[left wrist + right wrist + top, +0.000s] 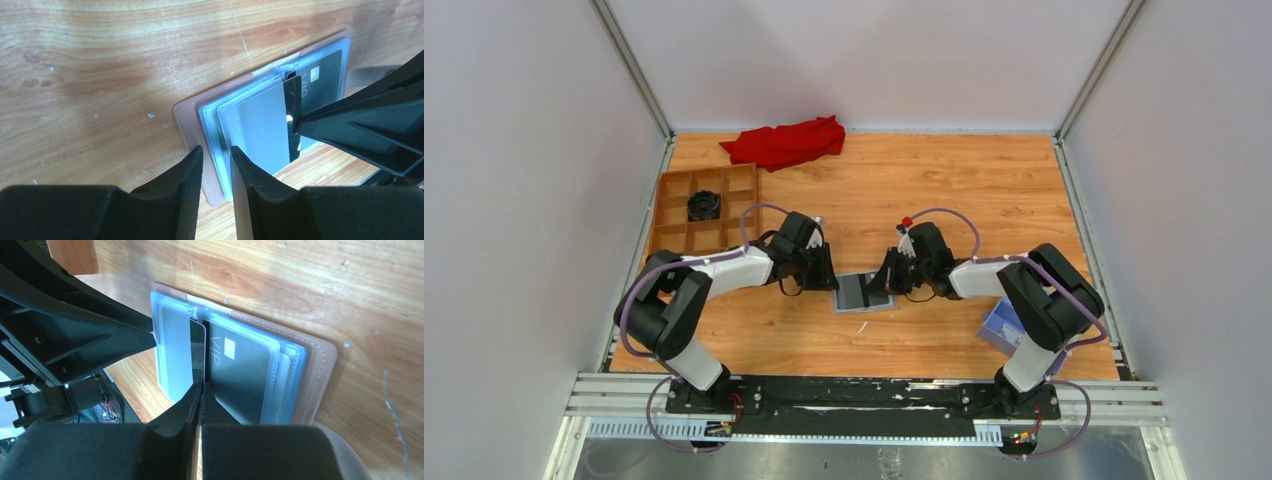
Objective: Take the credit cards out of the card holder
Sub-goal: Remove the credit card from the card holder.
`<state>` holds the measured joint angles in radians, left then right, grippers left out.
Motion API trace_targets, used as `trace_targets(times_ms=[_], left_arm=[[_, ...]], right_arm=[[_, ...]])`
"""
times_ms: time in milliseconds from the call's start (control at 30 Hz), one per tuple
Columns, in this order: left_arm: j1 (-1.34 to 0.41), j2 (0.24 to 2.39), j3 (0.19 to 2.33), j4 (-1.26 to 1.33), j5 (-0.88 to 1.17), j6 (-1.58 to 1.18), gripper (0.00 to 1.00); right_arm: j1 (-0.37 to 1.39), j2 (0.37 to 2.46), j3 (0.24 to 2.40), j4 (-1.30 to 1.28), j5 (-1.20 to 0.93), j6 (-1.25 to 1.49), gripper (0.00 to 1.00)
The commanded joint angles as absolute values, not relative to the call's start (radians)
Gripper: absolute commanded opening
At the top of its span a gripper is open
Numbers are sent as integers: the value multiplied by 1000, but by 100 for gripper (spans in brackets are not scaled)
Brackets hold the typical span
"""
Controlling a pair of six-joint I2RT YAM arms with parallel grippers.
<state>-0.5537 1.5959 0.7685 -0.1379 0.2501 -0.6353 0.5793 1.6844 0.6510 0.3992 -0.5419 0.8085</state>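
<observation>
Tan-pink folding card holder [864,292] w/ pale blue inside is laid open on wooden table [944,190], btwn arms. Thin black card [291,115] is pinched at its edge by closed right gripper [201,387]. Left gripper [215,152], jaws slightly apart, is set over holder's flap. Flap should be pinned firmly & card drawn straight out, w/o twisting.

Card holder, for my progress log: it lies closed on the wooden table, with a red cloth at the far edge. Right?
Not quite. The card holder lies open, not closed: the right wrist view shows it spread flat, with a dark card showing inside. It is on the wooden table, with the red cloth at the far edge.
</observation>
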Motion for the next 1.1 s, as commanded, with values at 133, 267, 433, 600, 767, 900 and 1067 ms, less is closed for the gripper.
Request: trace_targets(times_ms=[133, 267, 433, 600, 767, 900, 1067], left_arm=[[-552, 1602, 781, -229, 183, -581, 34], [-552, 1608, 785, -241, 176, -573, 34], [-552, 1596, 799, -249, 181, -552, 35], [-552, 1563, 816, -269, 173, -549, 40], [-552, 1502, 869, -345, 139, -500, 49], [-552, 1472, 903, -377, 152, -469, 55], [-552, 1428, 893, -339, 166, -464, 62]], right_arm=[[549, 1624, 604, 393, -540, 779, 0], [532, 1602, 587, 391, -546, 777, 0], [505, 1564, 555, 374, -551, 735, 0], [500, 1562, 557, 374, -588, 713, 0], [500, 1554, 557, 380, -592, 714, 0], [500, 1557, 563, 387, -598, 722, 0], [500, 1557, 563, 387, -598, 722, 0]])
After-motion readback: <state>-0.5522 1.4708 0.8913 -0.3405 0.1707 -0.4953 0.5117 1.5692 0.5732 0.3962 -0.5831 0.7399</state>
